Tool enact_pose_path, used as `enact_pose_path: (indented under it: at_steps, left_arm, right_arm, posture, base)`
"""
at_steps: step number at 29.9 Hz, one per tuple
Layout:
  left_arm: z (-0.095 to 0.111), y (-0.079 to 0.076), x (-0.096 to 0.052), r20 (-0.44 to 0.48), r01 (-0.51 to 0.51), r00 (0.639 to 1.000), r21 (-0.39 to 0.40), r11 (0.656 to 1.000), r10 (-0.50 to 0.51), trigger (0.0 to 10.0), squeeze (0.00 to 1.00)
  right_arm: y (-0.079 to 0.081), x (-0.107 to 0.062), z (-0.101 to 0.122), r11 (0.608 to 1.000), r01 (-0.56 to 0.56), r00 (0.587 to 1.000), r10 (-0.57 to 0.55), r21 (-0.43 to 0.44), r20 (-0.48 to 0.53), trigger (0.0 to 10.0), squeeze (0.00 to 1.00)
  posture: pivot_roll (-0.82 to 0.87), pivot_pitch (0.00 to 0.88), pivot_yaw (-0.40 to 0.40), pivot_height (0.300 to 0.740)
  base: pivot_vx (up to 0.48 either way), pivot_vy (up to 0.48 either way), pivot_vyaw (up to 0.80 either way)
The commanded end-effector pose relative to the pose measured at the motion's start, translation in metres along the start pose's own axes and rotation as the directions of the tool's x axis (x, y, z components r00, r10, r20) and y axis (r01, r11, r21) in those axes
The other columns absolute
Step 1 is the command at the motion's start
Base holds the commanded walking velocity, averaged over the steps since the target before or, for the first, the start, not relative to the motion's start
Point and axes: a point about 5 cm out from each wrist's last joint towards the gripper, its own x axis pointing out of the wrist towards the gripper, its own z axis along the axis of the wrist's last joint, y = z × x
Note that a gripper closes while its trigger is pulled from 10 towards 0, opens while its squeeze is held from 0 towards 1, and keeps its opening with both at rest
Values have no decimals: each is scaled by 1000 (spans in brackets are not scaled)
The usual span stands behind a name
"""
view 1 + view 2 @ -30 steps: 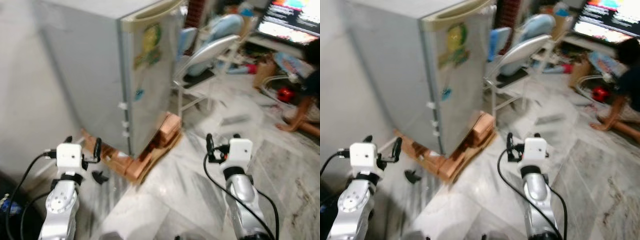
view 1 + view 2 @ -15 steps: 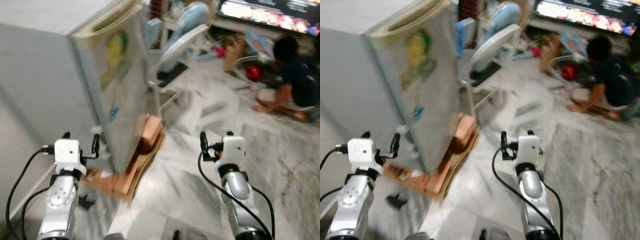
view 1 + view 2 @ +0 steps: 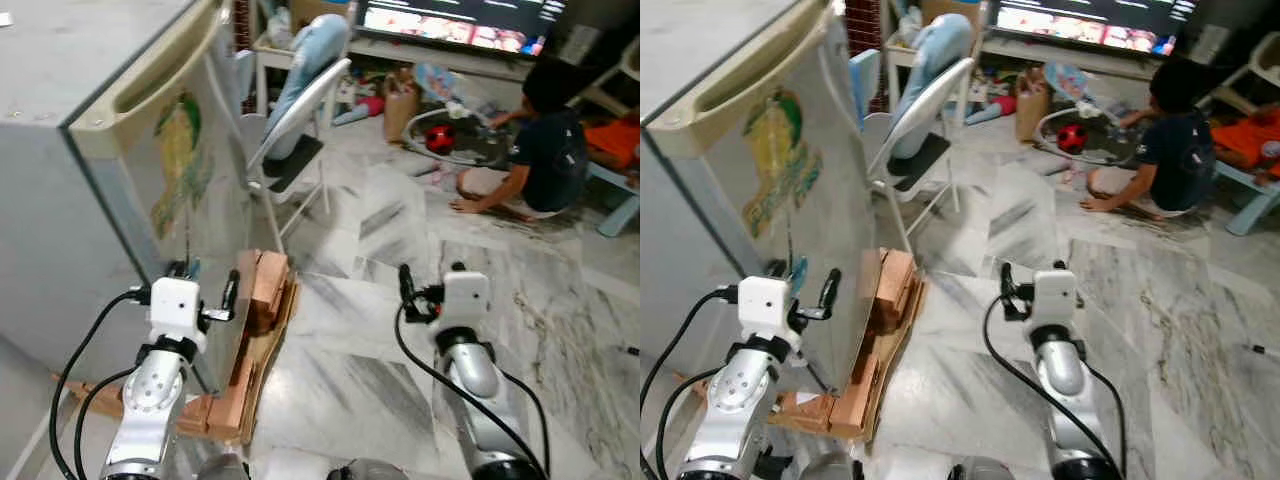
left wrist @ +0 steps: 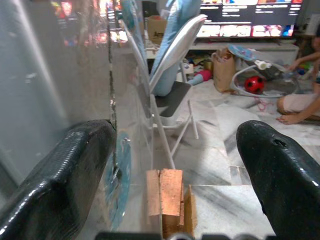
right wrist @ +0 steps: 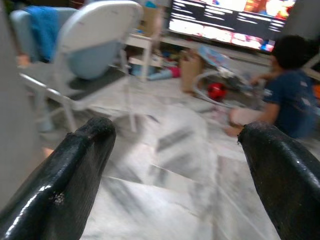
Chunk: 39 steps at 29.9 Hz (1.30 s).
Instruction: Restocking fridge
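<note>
A grey fridge (image 3: 110, 190) with a beige top handle and stickers on its shut door (image 3: 185, 165) stands at my left, raised on bricks and cardboard (image 3: 262, 290). My left gripper (image 3: 208, 285) is held up close to the door's lower edge, open and empty. The left wrist view looks along the door face (image 4: 55, 75), with the bricks (image 4: 167, 192) between the open fingers (image 4: 65, 170). My right gripper (image 3: 430, 276) is raised over the marble floor (image 3: 370, 350), open, with nothing between its fingers (image 5: 75, 165).
A white folding chair (image 3: 300, 115) with blue cloth stands just beyond the fridge. A person (image 3: 540, 150) sits on the floor at the far right, by a red ball in a white ring and a TV (image 3: 450, 18). A blue stool (image 3: 622, 195) is at the right edge.
The camera has swung right and come closer, so the fridge now stands at the left and the door faces right. Both grippers stay raised and open.
</note>
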Motion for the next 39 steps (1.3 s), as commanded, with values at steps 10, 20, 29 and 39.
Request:
enact_pose_path:
  at_steps: [10,20,29,39]
  left_arm:
    - [-18,13,-19,-102,6,995,24,1000,-3,10000,0]
    - [-11,31,3,-94,-75,993,32,997,78,10000,0]
    - [2,28,35,-51,-52,997,47,998,54,10000,0]
    - [19,8,48,18,96,995,25,995,-97,10000,0]
  right_arm:
    - [0,2,2,1000,-15,1000,15,-1,1,10000,0]
    - [1,4,2,999,-47,999,47,-12,-9,10000,0]
    - [-17,-23,-11,998,-60,993,57,-20,-103,10000,0]
    - [-34,-35,-20,997,-53,985,44,-54,-167,10000,0]
  posture:
    - [31,0,-74,740]
    - [24,0,-81,740]
    - [-10,8,-74,740]
    - [-17,14,-70,740]
  base:
    - [0,0,0]
    - [0,0,0]
    - [0,0,0]
    - [0,0,0]
